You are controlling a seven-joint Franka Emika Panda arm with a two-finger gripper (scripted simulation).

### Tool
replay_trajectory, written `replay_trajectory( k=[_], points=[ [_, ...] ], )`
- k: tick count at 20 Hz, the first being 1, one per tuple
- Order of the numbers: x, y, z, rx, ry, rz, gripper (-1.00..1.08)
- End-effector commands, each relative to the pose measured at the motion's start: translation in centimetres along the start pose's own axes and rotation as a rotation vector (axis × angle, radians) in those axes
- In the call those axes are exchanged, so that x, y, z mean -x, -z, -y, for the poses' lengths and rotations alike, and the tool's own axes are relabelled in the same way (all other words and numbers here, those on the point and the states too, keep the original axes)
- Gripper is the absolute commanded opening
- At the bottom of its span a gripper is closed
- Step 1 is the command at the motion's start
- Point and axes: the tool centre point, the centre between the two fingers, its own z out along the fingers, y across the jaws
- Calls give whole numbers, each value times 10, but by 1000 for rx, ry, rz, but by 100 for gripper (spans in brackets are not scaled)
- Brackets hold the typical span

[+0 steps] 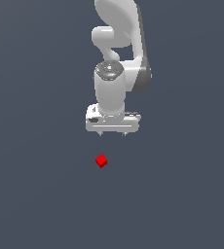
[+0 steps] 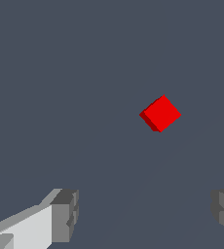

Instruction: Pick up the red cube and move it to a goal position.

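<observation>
Hanging above the dark grey table (image 1: 36, 194), the white pincer (image 1: 112, 133) is pointing straight down with its fingers spread wide apart and nothing between them; in the wrist view the two grey fingertips (image 2: 65, 214) are sitting at opposite edges of the picture with only bare surface in the gap. The red cube (image 1: 101, 160) is lying alone on the table, apart from the pincer and untouched, a little toward the exterior view's left of the pincer's midline. In the wrist view the red cube (image 2: 160, 113) is showing well off the line joining the two fingers and is turned so that a corner, not a flat face, is facing them. That is where the risk is lying: if the arm is descending from here without first shifting over the cube, the fingers are likely closing on empty space or one tip is landing on top of the cube and knocking it away. If the wrist is not turning to match the cube's faces, the pads are probably pinching across corners, and so small a cube could be twisting or squirting out as the fingers are closing. No goal marker is showing in either view.
</observation>
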Motion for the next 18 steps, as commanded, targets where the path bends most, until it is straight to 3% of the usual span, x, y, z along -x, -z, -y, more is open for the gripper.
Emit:
replay_trajectory(
  k=[1,10,18],
  points=[
    [0,0,0,0,0,0,100],
    [-3,-10,-5,2,50,1,100],
    [-11,-37,-19,7,184,3,100]
  ],
)
